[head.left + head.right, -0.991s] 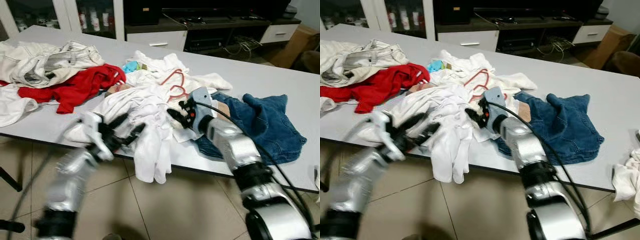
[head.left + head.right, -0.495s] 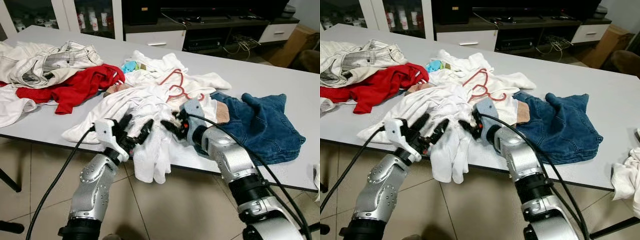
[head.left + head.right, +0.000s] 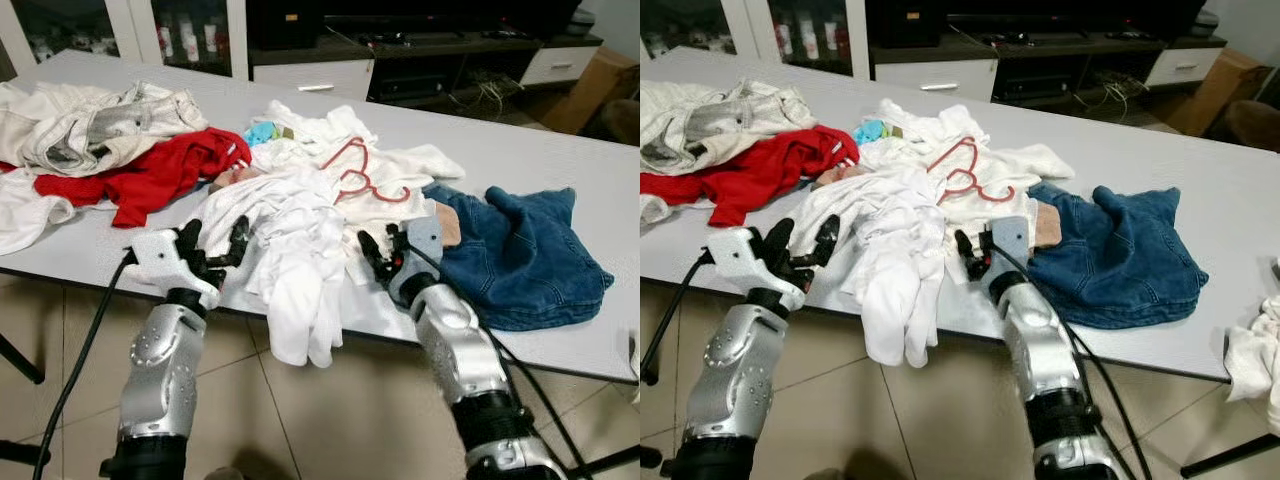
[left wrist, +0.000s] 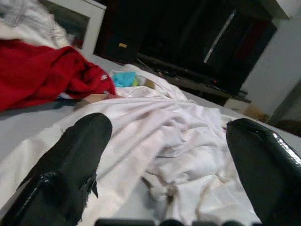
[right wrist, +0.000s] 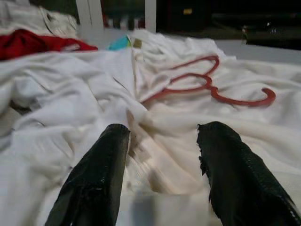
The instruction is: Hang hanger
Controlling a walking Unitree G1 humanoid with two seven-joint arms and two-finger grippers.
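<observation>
A thin red plastic hanger [image 3: 355, 178] lies partly tucked under the cloth in a heap of crumpled white garments [image 3: 300, 215] in the middle of the grey table [image 3: 540, 150], its hook curling toward the right, toward a rumpled blue denim piece [image 3: 520, 255]. A red cloth [image 3: 150, 175] and a pale cream jacket [image 3: 90, 125] sit at the far left of the table.

The right gripper [image 3: 378, 258] hovers at the near edge of the white heap, its fingers spread apart and empty, pointing toward the hanger, which lies beyond its tips and apart from them. The left gripper [image 3: 212, 243] is raised at the near left edge of the table, also spread wide and holding nothing, aimed across the white cloth.

The hanger is already partly inside the white garment, and the grippers have drawn back. The main risk is that the hanger rests directly on soft, folded cloth: fingers closing on the thin wire-like bar may pinch fabric along with it, or pinch fabric alone, and a lift would then drag the white garments off the near edge, where one sleeve already hangs over. The slim, smooth bar may also slip or swivel between the pads if gripped off-centre.
</observation>
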